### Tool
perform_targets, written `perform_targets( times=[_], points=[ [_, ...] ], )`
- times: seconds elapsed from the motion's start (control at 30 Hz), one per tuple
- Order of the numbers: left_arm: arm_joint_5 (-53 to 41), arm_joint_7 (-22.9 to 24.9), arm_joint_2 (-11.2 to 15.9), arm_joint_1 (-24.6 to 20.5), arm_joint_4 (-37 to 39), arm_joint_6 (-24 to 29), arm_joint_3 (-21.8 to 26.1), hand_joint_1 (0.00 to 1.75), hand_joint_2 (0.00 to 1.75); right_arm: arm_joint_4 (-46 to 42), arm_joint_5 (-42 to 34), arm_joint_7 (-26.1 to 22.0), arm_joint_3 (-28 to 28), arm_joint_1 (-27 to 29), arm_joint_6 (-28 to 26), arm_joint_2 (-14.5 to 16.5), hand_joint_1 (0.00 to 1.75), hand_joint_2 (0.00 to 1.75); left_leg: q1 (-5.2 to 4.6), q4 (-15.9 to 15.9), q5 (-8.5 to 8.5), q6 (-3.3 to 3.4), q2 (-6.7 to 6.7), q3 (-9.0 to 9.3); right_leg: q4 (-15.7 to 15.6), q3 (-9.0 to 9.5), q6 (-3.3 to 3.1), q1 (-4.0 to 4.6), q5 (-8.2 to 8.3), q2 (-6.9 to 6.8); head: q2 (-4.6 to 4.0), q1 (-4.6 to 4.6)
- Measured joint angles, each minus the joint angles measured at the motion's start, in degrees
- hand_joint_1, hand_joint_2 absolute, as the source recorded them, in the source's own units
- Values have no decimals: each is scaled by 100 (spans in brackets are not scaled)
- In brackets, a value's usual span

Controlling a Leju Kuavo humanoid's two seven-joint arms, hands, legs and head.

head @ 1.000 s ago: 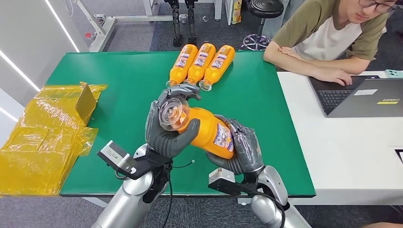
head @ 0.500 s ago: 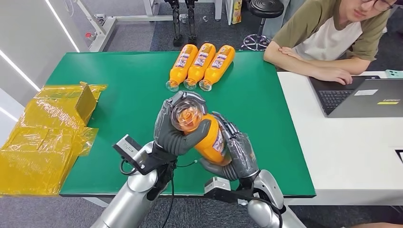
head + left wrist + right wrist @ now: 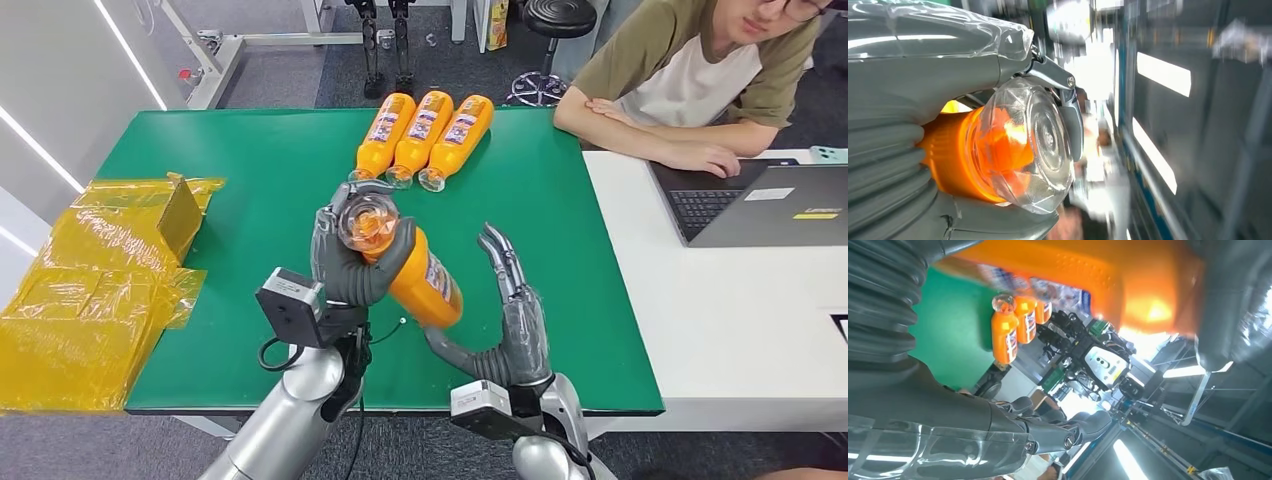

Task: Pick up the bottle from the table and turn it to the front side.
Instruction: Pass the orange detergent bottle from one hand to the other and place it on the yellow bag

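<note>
- Head view showed the left hand (image 3: 355,262) wrapped around the neck end of an orange plastic bottle with a clear faceted cap (image 3: 405,260), holding it lifted above the green bench (image 3: 260,180).
- The bottle was tilted, its cap toward the camera and its base slanting down toward the right hand (image 3: 510,325).
- The right hand stood just beside the bottle's lower end, fingers straightened and close together, gripping nothing; whether the thumb touched the bottle could not be told.
- In the left wrist view the clear cap (image 3: 1030,150) sat between the grey thumb and darker fingers, closed tight on the orange neck.
- Three more orange bottles (image 3: 425,135) lay side by side near the far edge of the bench, well apart from the held one.
- Open green surface lay between the hands and that row, and also to the right as far as the edge against the white desk (image 3: 720,300).
- A cardboard box wrapped in yellow tape sat at the bench's left edge.
- A person (image 3: 700,75) sat at the far right corner, forearms resting on the desk by a dark laptop (image 3: 770,205).
</note>
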Motion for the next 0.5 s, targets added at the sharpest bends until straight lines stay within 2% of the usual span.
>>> perform_targets(
  times=[0.1,0.2,0.37,0.5],
  points=[
    [-398,-7,53,2,138,867,66,175,175,-3,-32,-15,35,65,-54,56,0,175,1,-2,0,0,1,-1,2,0,0,0,0,1,0,0],
    [-1749,300,151,96,173,1488,361,175,175,-44,-68,-14,56,141,-88,108,0,175,1,-3,0,-1,4,0,3,-1,-1,1,-1,4,0,0],
    [-4667,1264,379,559,-213,1605,1420,175,175,-226,-111,13,57,323,-137,133,0,175,1,-6,-2,-3,12,0,3,-4,-3,1,-3,10,0,1],
    [-6245,2113,712,1047,-749,1619,2161,175,175,-371,-149,12,38,498,-205,131,0,175,3,-7,-6,-9,16,1,3,-8,-7,2,-7,18,0,0]
  ],
)
